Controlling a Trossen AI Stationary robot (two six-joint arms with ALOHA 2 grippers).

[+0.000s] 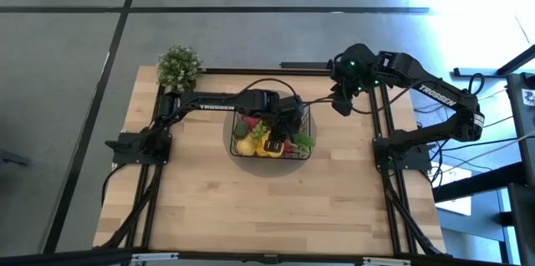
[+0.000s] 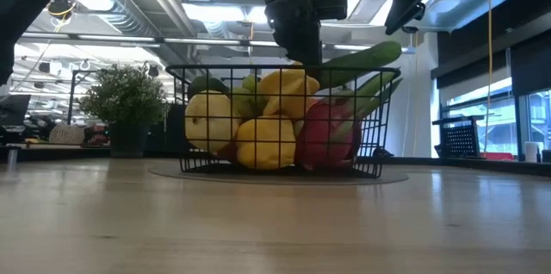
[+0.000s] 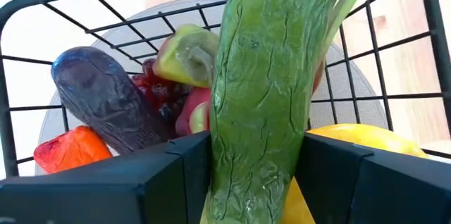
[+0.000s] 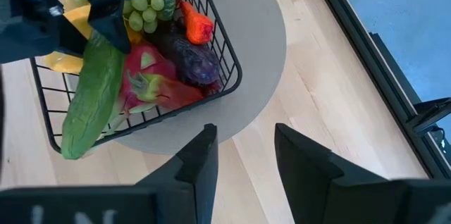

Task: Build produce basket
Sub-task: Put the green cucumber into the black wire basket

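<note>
Basket (image 1: 304,114), the shallow black wire-mesh one with rounded corners, sits on a round grey mat (image 4: 254,48) about mid-table and it's already pretty loaded. I can see a dark purple eggplant (image 3: 106,97), an orange carrot (image 3: 70,150), a pink dragon fruit (image 4: 151,76), green grapes (image 4: 148,9) and some yellow fruit (image 2: 263,140) piled against the near wall.

Left gripper (image 3: 257,175) hangs right over the pile, with a long green cucumber (image 3: 271,76) between its fingers, which sit against both sides of it. Whether it's squeezing or easing off, I honestly can't tell. The cucumber's far end sticks out past the basket rim, leaning on the heap, probably because it's longer than the free space left, so it has to go on top at a slant rather than flat.

Right gripper (image 4: 243,160) is parked off to the side, above bare wooden table (image 4: 338,118) near the mat's edge, fingers a little apart with nothing between them. Looks like it's just keeping clear of the other arm.
</note>
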